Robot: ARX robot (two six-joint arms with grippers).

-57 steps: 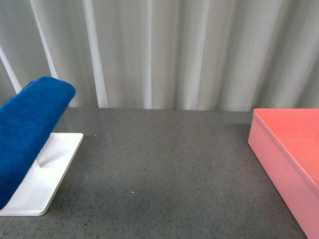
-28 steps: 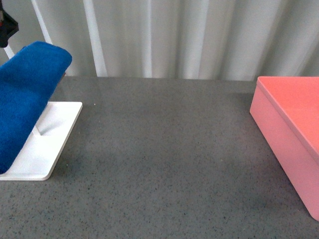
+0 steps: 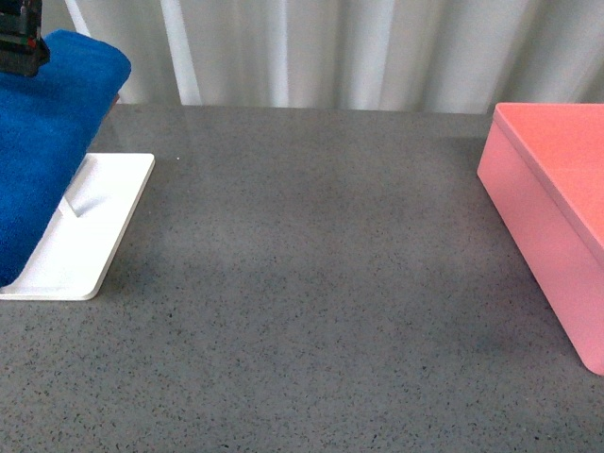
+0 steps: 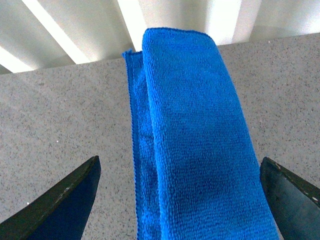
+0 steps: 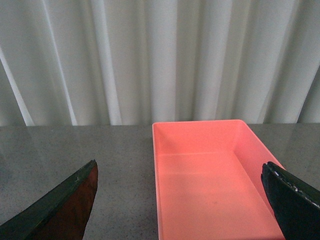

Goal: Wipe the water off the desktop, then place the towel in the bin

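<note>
The blue towel [image 3: 42, 142] hangs folded over a stand at the left of the desktop [image 3: 311, 274]. In the left wrist view my left gripper [image 4: 180, 205] is open, its jaws wide apart on either side of the towel [image 4: 195, 135] and above it, touching nothing. A black part of my left arm [image 3: 19, 42] shows over the towel's top. The pink bin [image 3: 552, 208] stands at the right edge. In the right wrist view my right gripper [image 5: 179, 200] is open above the bin [image 5: 210, 195], which holds nothing. I cannot make out water on the desktop.
A flat white tray [image 3: 90, 236] lies under the towel at the left. White curtains [image 3: 330, 47] hang behind the table's far edge.
The front view has shifted, so the towel, tray and bin sit higher in the picture. A black part of my left arm has come into view over the towel.
</note>
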